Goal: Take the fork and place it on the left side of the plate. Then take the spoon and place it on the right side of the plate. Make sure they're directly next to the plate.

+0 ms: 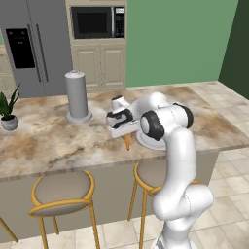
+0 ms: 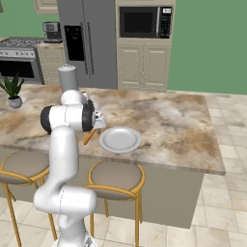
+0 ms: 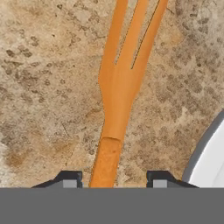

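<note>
The fork (image 3: 120, 87) lay flat on the marble counter (image 3: 39, 87), its handle running back between the gripper (image 3: 113, 180) fingertips and its tines pointing away from the hand. The jaws stood spread, each tip clear of the handle. The plate (image 3: 210, 162) rim curved just beside the hand's right fingertip.

Grey canister (image 1: 78, 96) and potted plant (image 1: 8, 111) on the marble counter (image 1: 44, 136) (two stools (image 1: 62, 192) tucked beneath)
</note>
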Available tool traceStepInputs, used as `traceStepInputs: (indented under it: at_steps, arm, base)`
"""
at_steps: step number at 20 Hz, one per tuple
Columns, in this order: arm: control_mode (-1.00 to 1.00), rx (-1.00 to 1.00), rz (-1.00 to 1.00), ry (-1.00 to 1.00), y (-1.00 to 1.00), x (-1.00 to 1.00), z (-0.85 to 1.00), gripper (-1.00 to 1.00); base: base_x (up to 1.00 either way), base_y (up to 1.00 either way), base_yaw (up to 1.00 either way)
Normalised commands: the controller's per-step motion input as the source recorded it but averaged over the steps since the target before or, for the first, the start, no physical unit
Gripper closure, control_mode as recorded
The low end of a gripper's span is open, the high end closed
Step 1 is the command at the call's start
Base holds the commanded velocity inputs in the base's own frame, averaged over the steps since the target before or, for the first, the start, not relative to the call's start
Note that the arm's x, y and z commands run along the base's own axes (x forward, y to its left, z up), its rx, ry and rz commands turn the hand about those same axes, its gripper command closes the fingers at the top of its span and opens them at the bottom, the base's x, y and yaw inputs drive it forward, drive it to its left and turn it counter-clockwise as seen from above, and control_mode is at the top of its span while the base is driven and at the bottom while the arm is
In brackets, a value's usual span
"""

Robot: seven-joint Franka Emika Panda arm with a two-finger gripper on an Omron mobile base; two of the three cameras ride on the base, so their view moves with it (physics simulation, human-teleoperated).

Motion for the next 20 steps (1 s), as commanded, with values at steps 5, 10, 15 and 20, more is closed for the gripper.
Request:
traceStepInputs:
  at_steps: [5,10,15,20]
  arm:
    - [-1.00,0.00,0.08,0.00,-0.25,-0.16,0.00,-1.00]
    - [-1.00,0.00,0.08,-0.01,-0.07,-0.10,0.24,-1.00]
    - [-1.00,0.01,0.12,-0.05,0.04,-0.12,0.36,-1.00]
    - [-1.00,0.02,0.13,-0.08,0.05,-0.21,0.37,-1.00]
  base:
    - [0.00,0.00,0.00]
    - [0.00,0.00,0.00]
    - [0.00,0.00,0.00]
    - [0.00,0.00,0.00]
